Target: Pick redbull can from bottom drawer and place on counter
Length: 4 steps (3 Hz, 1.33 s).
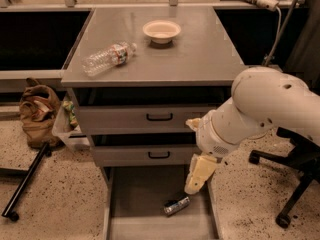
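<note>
The pincer (194, 185), spread or pressed I cannot tell, hangs just above the toppled redbull can (176, 206) in the open bottom drawer (137, 204), seemingly poised to grasp.

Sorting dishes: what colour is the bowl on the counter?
The bowl is cream, camera view; the gripper hangs near the redbull can.

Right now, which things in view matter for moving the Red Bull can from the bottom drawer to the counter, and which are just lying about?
For the job: redbull can, lying on its side in the open bottom drawer; counter; gripper, hanging just above the can.
Lying about: water bottle and bowl on the counter; brown bag and office chair on the floor.
</note>
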Available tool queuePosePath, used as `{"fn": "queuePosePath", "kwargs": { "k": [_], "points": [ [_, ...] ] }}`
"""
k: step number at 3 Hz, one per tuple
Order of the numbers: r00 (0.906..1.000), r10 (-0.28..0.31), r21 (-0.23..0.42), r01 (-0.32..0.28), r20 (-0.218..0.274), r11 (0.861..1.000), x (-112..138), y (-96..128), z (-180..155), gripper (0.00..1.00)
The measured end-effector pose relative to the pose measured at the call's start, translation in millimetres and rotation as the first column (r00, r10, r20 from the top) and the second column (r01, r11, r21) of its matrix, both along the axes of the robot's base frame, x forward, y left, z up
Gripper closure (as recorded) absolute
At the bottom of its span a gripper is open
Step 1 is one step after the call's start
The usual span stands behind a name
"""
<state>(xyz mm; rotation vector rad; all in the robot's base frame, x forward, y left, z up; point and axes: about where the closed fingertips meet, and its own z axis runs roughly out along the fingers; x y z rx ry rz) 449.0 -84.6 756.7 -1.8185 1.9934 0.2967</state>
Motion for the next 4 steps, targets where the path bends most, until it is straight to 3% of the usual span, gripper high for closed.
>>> {"fn": "queuePosePath", "kwargs": {
  "k": [1, 2, 3, 4],
  "points": [
    [1.0000, 0.001, 0.000, -0.001, 0.000, 1.000, 0.1, 0.3, -0.4, 0.00],
    [0.9999, -0.011, 0.000, 0.011, 0.005, 1.000, 9.2, 3.3, -35.7, 0.00],
    [0.9971, -0.060, -0.019, 0.059, -0.047, 0.998, 21.2, -7.6, -142.6, 0.00],
    [0.9917, -0.122, 0.015, 0.123, -0.041, 0.992, 48.1, -12.9, -230.8, 0.00]
  ]
}}
